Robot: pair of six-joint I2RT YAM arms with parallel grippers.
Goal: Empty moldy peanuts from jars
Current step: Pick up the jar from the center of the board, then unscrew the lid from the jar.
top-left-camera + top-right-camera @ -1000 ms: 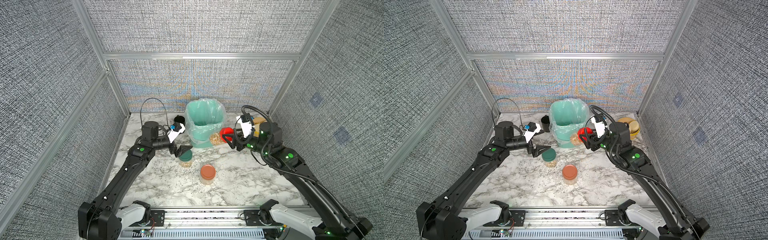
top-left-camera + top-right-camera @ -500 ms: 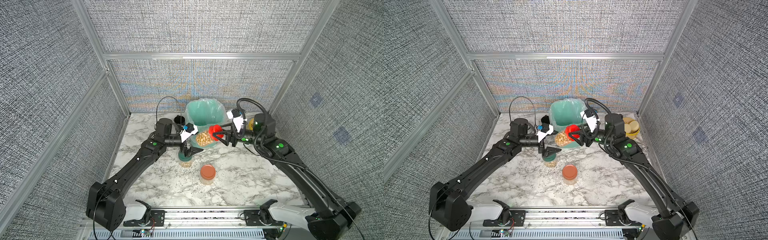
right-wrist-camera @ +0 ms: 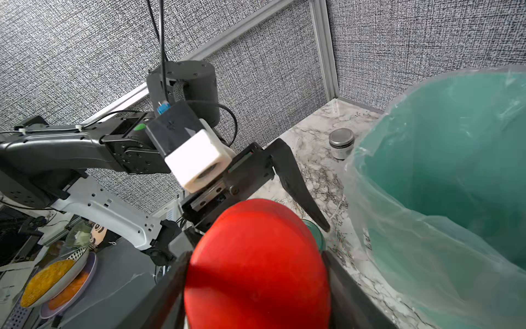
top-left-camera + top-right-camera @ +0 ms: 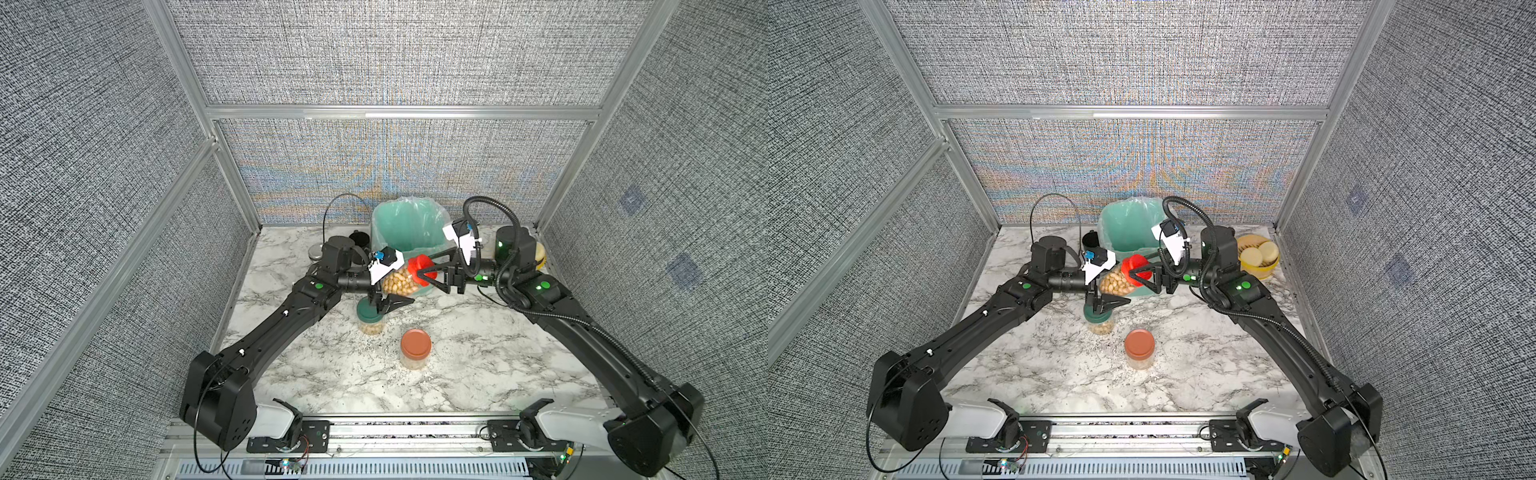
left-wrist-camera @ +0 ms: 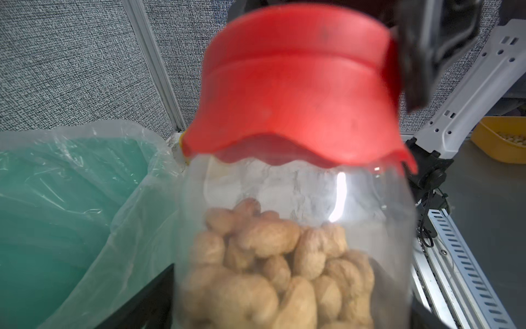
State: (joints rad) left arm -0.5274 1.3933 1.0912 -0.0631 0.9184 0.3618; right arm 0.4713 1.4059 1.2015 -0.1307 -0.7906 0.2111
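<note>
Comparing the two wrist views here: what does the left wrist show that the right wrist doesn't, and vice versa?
Left wrist only: peanuts inside the clear jar, plus a yellow bowl. Right wrist only: a silver-lidded tin, the green jar lid at its edge, and the left arm. Both: the red lid, gripped by the right gripper, and the lined green bin.

**Colours on my feed**

I see a red lid [image 4: 419,266] over pale tan peanuts [image 4: 398,283] behind clear plastic. One dark green lid [image 4: 365,311], one terracotta-orange lid [image 4: 415,343]. The bin [image 4: 399,226] reads mint green (its liner [image 4: 442,216] is clear, glossy). Table [image 4: 478,345]: white marble, grey veins. Walls [image 4: 374,54]: speckled grey weave. Both arms [image 4: 286,322] black; the bowl [image 4: 1260,273] yellow.
</note>
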